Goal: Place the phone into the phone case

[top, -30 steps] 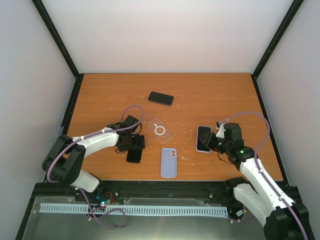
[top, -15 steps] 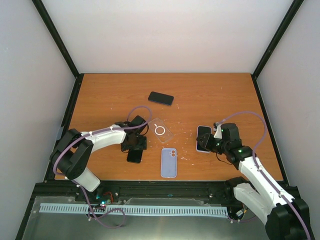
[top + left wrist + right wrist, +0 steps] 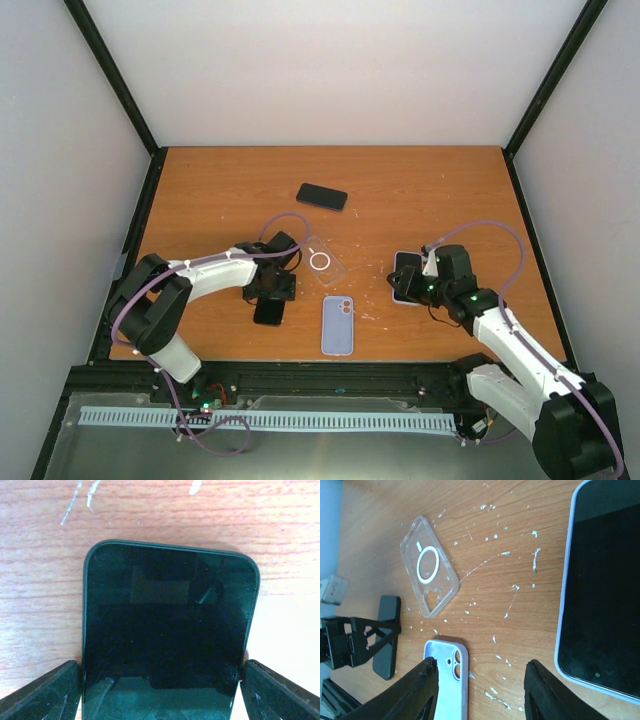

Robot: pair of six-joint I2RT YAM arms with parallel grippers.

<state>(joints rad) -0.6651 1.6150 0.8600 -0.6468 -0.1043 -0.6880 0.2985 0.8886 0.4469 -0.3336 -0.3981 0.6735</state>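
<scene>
Black slab phone (image 3: 167, 630) lies flat on the wooden table (image 3: 430, 190), beside the clear ringed phone case (image 3: 321, 261). Left claw (image 3: 160, 666) straddles it, grip unclear; right claw (image 3: 481, 664) released, empty.

Table: orange-brown wood-grain tabletop (image 3: 440, 180) in front of me, flecked with small white scuffs.
Walls: plain white panels (image 3: 330, 70) on three sides.
Frame: black posts (image 3: 112, 75) slanting up from the far corners.
Near edge: grey metal tray (image 3: 100, 450), white slotted strip (image 3: 270, 420).
Light: even and soft.
</scene>
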